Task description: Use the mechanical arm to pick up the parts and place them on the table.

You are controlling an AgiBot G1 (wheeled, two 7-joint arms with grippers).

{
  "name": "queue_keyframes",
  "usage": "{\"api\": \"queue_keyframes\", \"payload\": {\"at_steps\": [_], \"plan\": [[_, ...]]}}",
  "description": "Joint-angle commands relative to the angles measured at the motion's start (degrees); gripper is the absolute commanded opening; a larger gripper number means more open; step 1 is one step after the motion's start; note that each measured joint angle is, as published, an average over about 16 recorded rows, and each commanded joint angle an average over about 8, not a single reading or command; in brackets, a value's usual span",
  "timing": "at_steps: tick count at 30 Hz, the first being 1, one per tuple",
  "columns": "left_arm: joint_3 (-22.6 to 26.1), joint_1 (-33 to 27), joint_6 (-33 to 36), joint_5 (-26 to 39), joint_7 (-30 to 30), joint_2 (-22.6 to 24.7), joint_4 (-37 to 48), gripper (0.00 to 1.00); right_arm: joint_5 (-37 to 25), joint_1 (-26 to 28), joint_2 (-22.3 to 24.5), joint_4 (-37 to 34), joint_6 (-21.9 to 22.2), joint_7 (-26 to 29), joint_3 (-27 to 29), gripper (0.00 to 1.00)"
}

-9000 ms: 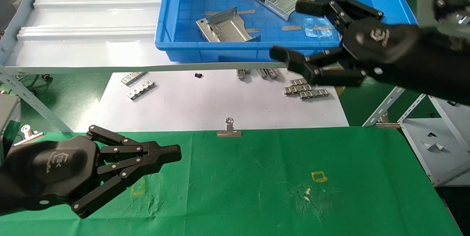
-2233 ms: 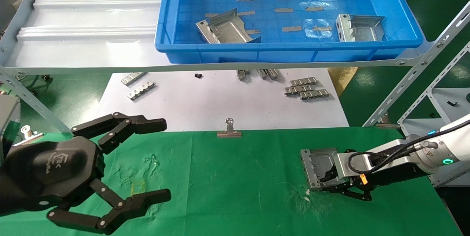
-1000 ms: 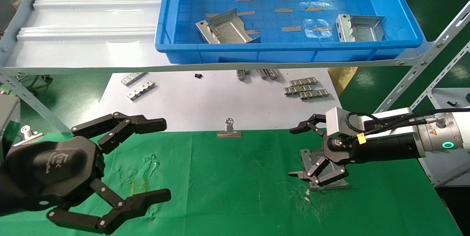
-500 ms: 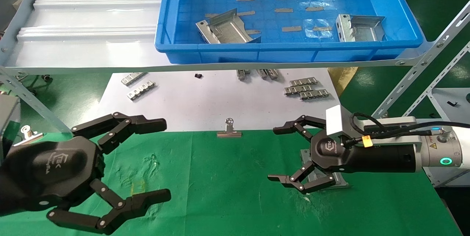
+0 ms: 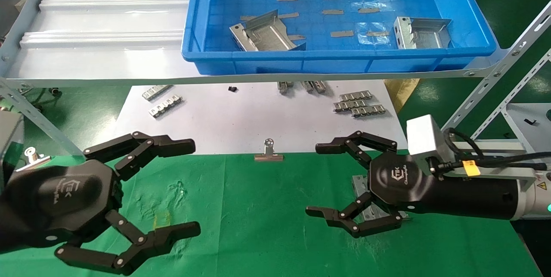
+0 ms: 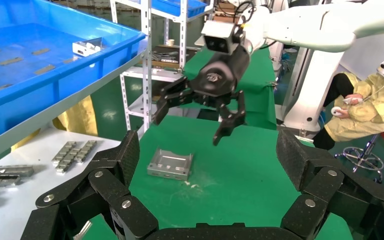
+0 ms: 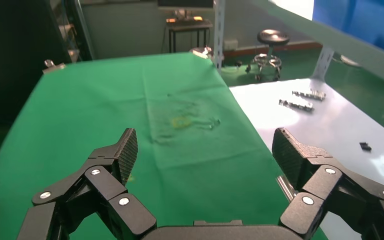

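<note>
My right gripper (image 5: 355, 186), white TEK logo up, hangs wide open and empty above the part (image 6: 170, 164) lying on the table (image 5: 267, 208), at my five o'clock.

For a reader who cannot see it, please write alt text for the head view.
The open right gripper hovers above a silver sheet-metal bracket lying on the green cloth table. The open left gripper hangs over the cloth's left side. Behind, a blue bin on a shelf holds two more brackets.
</note>
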Motion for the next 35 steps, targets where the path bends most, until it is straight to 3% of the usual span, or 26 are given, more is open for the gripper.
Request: {"api": "queue_keyframes", "payload": {"at_steps": [1, 22, 35], "plan": [[0.0, 0.0, 0.0, 0.0, 0.0, 0.0, 0.0, 1.00, 0.7, -1.5, 0.8, 2.4, 0.2, 1.5, 1.7, 1.00], [0.0, 0.0, 0.0, 0.0, 0.0, 0.0, 0.0, 1.00, 7.6, -16.4, 8.7, 26.5, 2.0, 16.7, 18.9, 1.00], [0.0, 0.0, 0.0, 0.0, 0.0, 0.0, 0.0, 1.00, 8.2, -17.3, 9.2, 27.9, 2.1, 17.3, 20.0, 1.00]]}}
